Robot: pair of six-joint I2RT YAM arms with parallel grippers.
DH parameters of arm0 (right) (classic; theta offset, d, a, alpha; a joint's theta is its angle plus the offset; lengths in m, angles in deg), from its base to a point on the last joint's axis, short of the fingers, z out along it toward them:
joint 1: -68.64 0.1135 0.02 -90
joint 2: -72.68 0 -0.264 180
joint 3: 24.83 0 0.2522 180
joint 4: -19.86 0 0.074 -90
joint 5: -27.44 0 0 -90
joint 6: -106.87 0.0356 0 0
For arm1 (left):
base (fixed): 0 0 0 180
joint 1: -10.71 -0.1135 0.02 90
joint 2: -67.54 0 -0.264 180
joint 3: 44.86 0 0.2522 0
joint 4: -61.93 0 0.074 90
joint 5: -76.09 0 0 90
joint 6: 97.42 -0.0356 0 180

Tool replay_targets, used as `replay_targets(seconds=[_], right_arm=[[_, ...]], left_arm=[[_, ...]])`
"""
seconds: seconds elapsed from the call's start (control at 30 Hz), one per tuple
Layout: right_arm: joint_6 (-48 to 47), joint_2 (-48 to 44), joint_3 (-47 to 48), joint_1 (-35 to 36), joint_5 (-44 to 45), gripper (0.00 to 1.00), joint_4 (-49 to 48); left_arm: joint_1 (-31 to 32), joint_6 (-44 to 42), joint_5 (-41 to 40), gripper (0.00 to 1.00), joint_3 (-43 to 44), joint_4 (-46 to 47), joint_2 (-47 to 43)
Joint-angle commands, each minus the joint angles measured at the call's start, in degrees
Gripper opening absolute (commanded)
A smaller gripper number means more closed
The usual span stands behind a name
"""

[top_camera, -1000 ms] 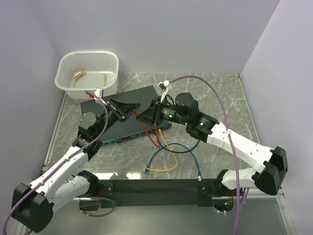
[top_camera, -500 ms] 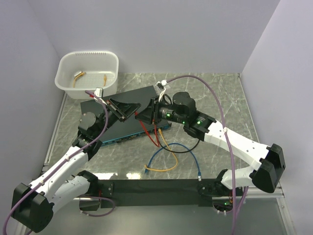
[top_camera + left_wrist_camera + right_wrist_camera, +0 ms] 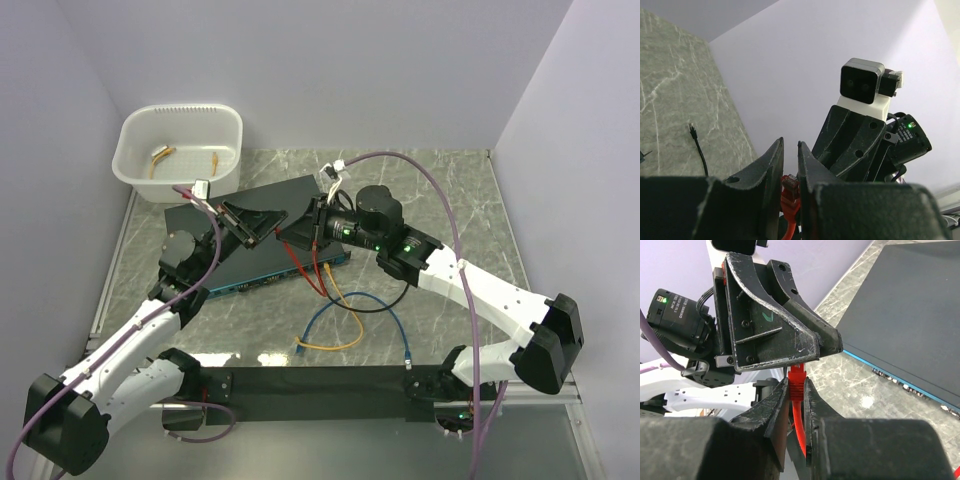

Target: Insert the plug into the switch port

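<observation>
The switch port [image 3: 262, 279] sits in the teal-blue front face of the flat black box [image 3: 290, 195] on the tabletop [image 3: 440, 190]. Above that face, the left gripper [image 3: 790, 150] and right gripper [image 3: 796, 385] meet, both pinching the red plug [image 3: 798, 374], apart from the port.

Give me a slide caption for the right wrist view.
Left end effector holds the red plug from above while the right end effector clasps it below, beside the black switch.
</observation>
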Motion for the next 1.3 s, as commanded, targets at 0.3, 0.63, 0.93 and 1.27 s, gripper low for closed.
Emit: replay_targets(seconds=[0.3, 0.63, 0.93, 1.27], right_arm=[[-6.9, -6.4, -0.3, -0.8, 9.9, 0.0, 6.4], [-18.4, -18.8, -0.7, -1.1, 35.3, 0.0, 25.1], [-15.0, -15.0, -14.0, -1.6, 34.3, 0.0, 21.4], [-16.7, -4.6, -20.0, -1.7, 31.4, 0.0, 11.6]], left_arm=[[0.4, -4.9, 0.0, 0.41, 2.8, -5.6, -1.1], [-0.9, -17.8, -9.7, 0.8, 7.3, -24.6, -5.8], [-6.1, -23.5, -16.7, 0.85, 10.2, -38.9, -5.0], [-11.0, -31.7, -24.9, 0.86, 16.2, -52.9, -3.6]])
